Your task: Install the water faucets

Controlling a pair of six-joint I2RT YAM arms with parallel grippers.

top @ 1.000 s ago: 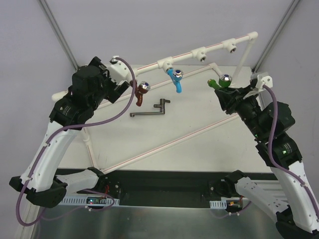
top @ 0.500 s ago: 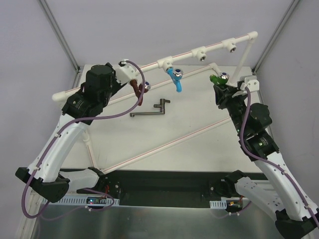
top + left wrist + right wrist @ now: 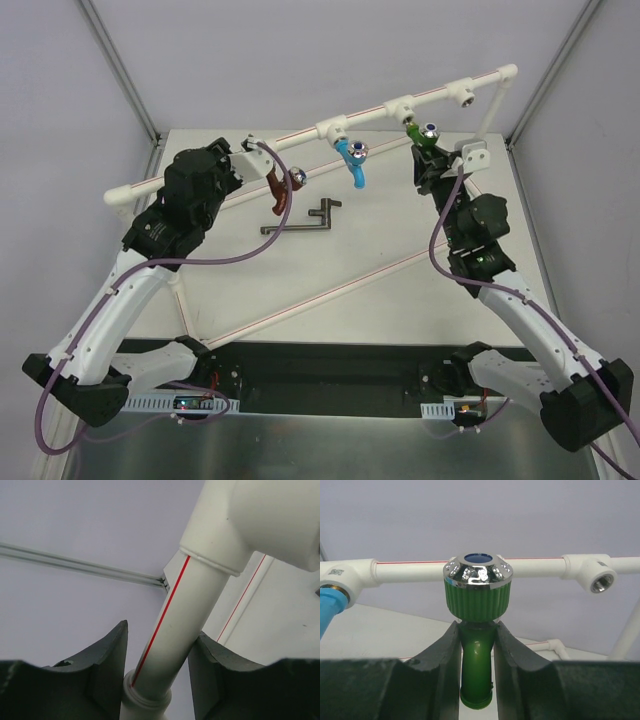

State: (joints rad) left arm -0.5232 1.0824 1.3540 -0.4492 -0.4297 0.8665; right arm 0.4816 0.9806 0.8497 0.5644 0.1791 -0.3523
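My right gripper (image 3: 477, 625) is shut on the neck of the green water faucet (image 3: 477, 597), silver cap up, held just in front of the upper white pipe (image 3: 410, 571). From above, the green faucet (image 3: 416, 137) sits just below the middle tee (image 3: 400, 106), with the right gripper (image 3: 426, 156) under it. The blue faucet (image 3: 352, 160) hangs from a tee (image 3: 333, 128). At the pipe's left part hangs the reddish-brown faucet (image 3: 279, 192). My left gripper (image 3: 162, 630) is closed round the white pipe (image 3: 185, 615), right beside the brown faucet from above (image 3: 244, 152).
An open tee (image 3: 597, 580) stands to the right of the green faucet. A dark L-shaped metal tool (image 3: 305, 222) lies on the table. The frame's low diagonal pipe (image 3: 340, 285) crosses the table. The frame's upright (image 3: 490, 110) stands at the back right.
The right gripper has carried the green faucet up and left to the upper pipe. The left gripper has closed on the pipe.
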